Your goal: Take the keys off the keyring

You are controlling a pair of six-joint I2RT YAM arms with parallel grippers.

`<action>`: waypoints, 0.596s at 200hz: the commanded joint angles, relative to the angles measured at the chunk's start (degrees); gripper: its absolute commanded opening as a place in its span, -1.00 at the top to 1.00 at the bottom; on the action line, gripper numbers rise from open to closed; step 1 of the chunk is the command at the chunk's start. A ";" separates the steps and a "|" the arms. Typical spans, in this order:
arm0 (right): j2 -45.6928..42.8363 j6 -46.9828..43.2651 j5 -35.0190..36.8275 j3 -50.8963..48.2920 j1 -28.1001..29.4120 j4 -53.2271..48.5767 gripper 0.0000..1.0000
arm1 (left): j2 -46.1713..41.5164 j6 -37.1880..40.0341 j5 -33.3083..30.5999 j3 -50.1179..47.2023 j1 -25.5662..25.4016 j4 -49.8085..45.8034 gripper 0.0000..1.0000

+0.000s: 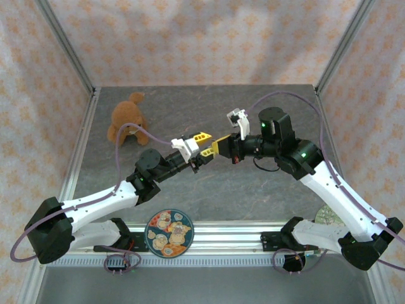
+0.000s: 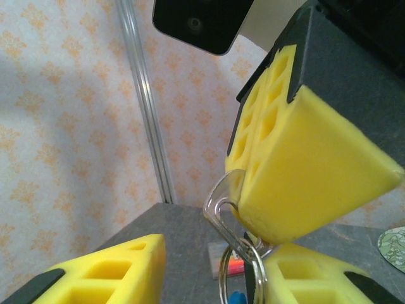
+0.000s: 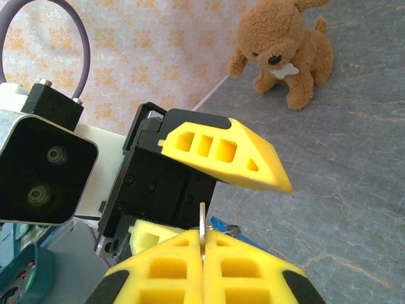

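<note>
Right gripper (image 3: 202,235) clamped shut on thin silver key mid-table; left gripper (image 2: 218,253) at its nine o'clock, yellow fingers apart. Dangling cluster cropped, keys indistinct.

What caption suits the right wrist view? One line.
Right pincer shut on key, left pincer open opposite, plush dog behind.

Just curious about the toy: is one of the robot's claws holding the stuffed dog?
No, the stuffed dog stands free on the table with nothing touching it.
</note>
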 commanded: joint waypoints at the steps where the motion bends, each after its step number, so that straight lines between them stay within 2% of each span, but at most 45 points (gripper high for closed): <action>1: -1.46 0.74 -1.03 2.09 -0.12 1.64 1.00 | 0.45 -0.30 0.51 1.56 -0.44 3.67 0.27; 68: -1.64 1.46 0.31 2.52 -0.11 1.91 1.00 | 0.18 -1.31 0.24 0.20 -0.57 3.89 0.13; 119: -1.68 1.93 0.52 2.58 -0.16 2.02 1.00 | 0.53 -1.35 0.41 -0.02 -0.91 3.93 0.16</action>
